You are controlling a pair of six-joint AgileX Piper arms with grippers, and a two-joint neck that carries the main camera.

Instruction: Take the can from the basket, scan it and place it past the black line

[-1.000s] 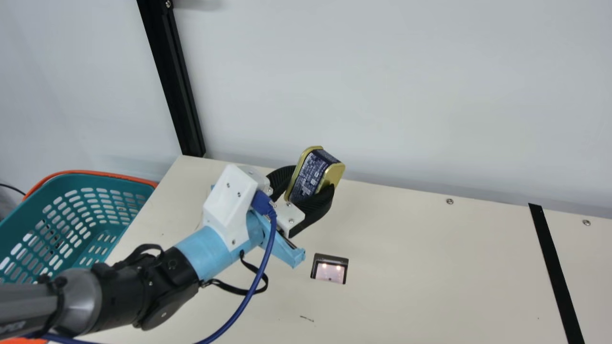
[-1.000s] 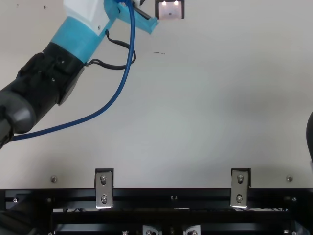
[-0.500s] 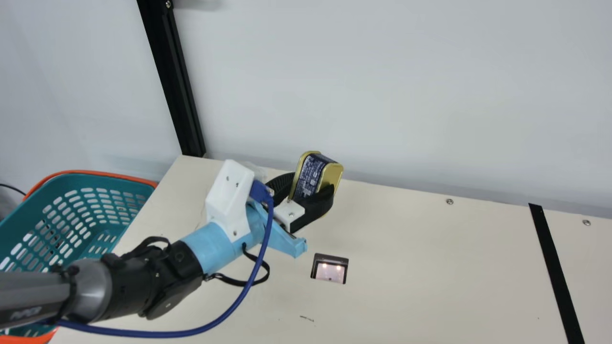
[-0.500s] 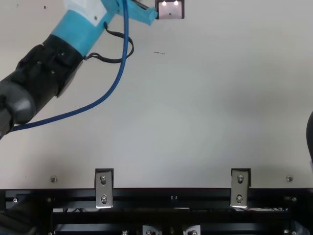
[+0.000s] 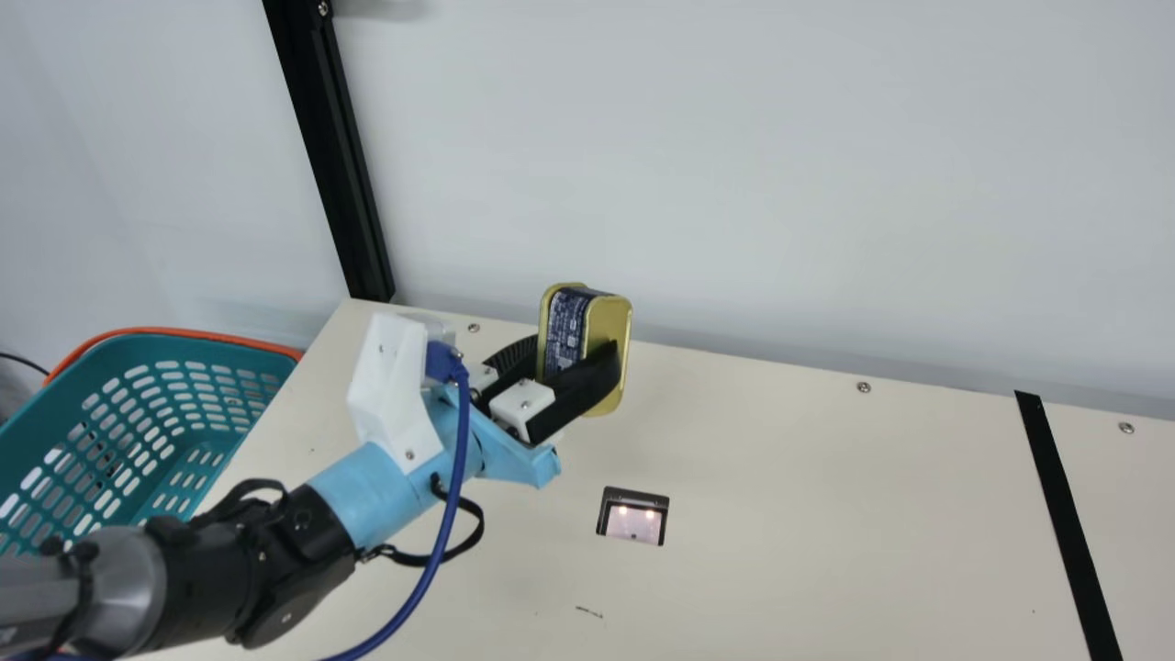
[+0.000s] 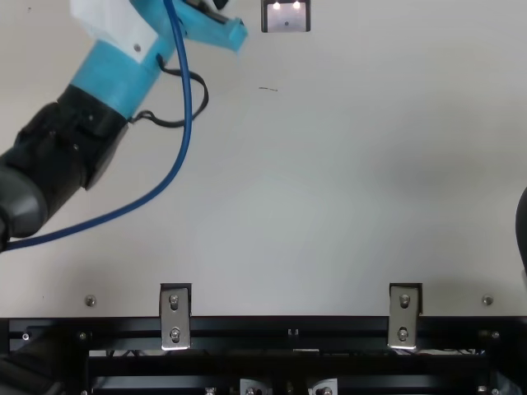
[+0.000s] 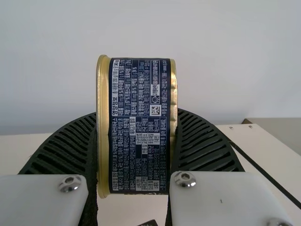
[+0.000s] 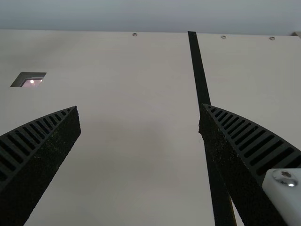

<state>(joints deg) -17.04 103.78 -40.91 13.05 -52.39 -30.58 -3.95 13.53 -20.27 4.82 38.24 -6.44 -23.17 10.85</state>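
Pinching a boxy, gold-rimmed metal can (image 5: 609,319), the ribbed left gripper (image 5: 575,356) hangs near the tabletop's (image 5: 780,505) far edge; the right gripper (image 6: 523,230) gapes wide, empty

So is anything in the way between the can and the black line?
Nothing that I can see: the can is up in the left gripper, with flat tabletop between it and the black line.

Bright, soft light (2 glints on scanner (image 5: 633,525))
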